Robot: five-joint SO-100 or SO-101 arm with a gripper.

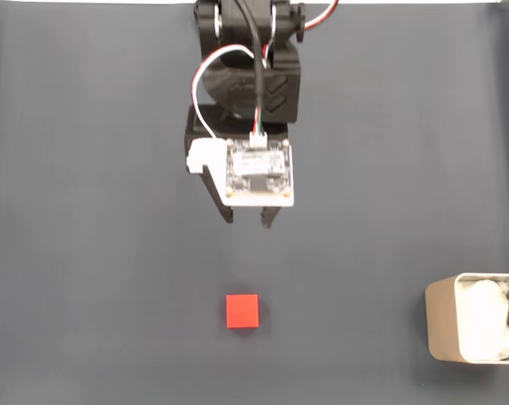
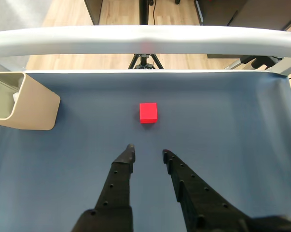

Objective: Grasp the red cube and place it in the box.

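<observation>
Judging from the fixed view, the small matte red cube (image 1: 242, 310) is taken to be light and rigid, best gripped across two opposite flat faces. It lies squarely on the dark cloth, with no long axis, below the black gripper (image 1: 248, 219). In the wrist view, the gripper (image 2: 147, 152) is seen partly open and empty, the red cube (image 2: 148, 112) just ahead, and the beige thin-walled box (image 2: 27, 104) at left.

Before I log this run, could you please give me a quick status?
Gripper open, empty, short of the cube. Cube on the mat, apart from the box. Nothing between jaws and cube.
</observation>
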